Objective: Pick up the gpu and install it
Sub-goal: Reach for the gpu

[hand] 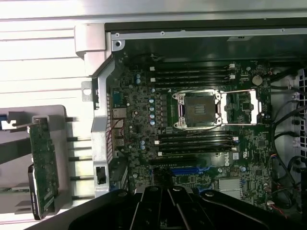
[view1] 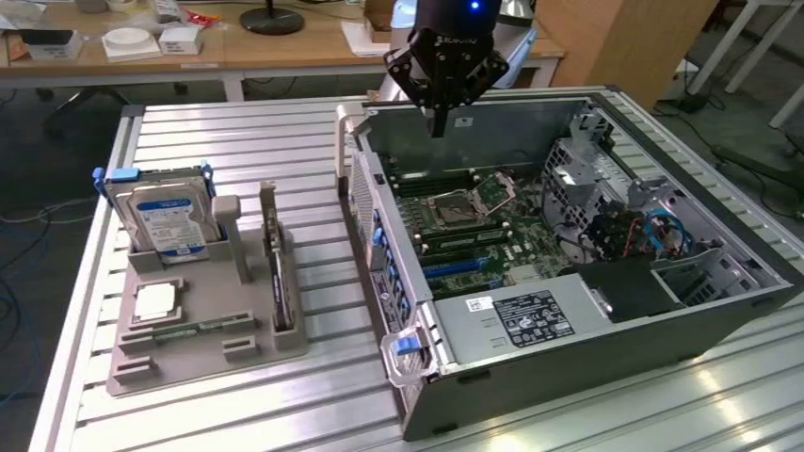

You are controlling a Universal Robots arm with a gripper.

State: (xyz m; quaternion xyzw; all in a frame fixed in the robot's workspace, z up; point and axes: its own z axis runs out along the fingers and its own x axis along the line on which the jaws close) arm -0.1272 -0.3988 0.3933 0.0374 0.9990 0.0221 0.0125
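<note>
1. Gpu [view1: 274,268] on edge in holder [view1: 188,363], exterior view, nine o'clock of case [view1: 566,372]; hand [view1: 439,127] closed, empty, above case's twelve o'clock rim.
2. Probably light, stiff, fragile: grip bare top edge. Hard drive [view1: 166,215] near, ten o'clock; holder post [view1: 228,218] between.
3. Wrist view: hand [hand: 165,194] over motherboard [hand: 139,124], gpu [hand: 44,165] beyond case wall.

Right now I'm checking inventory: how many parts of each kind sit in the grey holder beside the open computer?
Hard drive: 1
gpu: 1
Processor chip: 1
Memory stick: 1
Total: 4
</note>
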